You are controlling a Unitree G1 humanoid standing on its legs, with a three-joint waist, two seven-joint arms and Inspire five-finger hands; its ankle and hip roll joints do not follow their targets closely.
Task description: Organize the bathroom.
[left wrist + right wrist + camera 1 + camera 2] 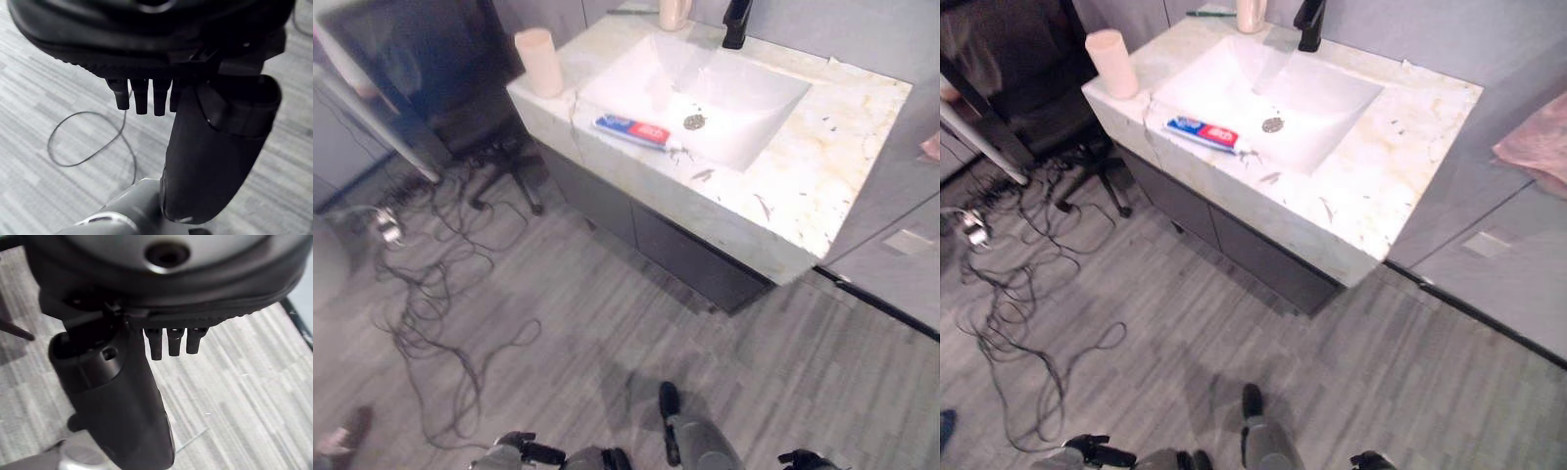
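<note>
A red, white and blue toothpaste tube (631,129) lies on the front rim of the white sink (744,93), near the drain. One beige cup (539,61) stands on the marble counter's (822,186) left corner, and another cup (674,12) stands at the back beside the black faucet (736,22). A thin toothbrush (1209,13) lies at the back left. My left hand (215,147) and right hand (112,396) hang low over the floor, far from the counter. Both have straight fingers and hold nothing.
A black office chair (460,88) stands left of the vanity, with loose cables (431,294) spread over the grey plank floor beside it. A pink cloth (1538,147) hangs at the right edge. A person's shoe (342,436) shows at the lower left.
</note>
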